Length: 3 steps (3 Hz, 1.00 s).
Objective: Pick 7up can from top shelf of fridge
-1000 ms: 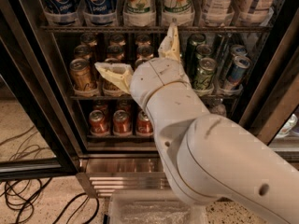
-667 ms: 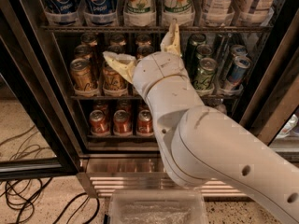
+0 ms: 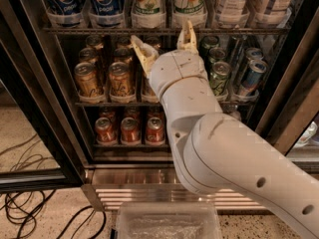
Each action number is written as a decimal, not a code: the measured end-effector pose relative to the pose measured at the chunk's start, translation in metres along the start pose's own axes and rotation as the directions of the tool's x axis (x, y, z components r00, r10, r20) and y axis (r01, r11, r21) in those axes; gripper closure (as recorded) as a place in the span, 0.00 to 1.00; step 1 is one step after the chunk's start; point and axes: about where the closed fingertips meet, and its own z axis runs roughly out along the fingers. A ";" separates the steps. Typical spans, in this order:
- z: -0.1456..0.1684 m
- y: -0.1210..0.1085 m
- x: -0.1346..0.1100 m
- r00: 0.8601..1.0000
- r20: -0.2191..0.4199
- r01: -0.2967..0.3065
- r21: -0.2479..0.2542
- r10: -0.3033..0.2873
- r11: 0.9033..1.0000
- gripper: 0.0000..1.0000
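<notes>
Fridge (image 3: 129, 183) top shelf (image 3: 164, 30) carries the 7up can (image 3: 148, 4) — jaws spread wide just below it, empty.

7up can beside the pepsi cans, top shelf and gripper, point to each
7up can (image 3: 148, 1): camera view, its label front.
top shelf (image 3: 239, 30): camera view, bare front wire.
gripper (image 3: 161, 32): camera view, midway between its open jaws, just under the top shelf.
</notes>
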 end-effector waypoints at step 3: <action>0.017 -0.039 -0.007 0.999 0.029 0.018 0.073 -0.020 0.997 0.38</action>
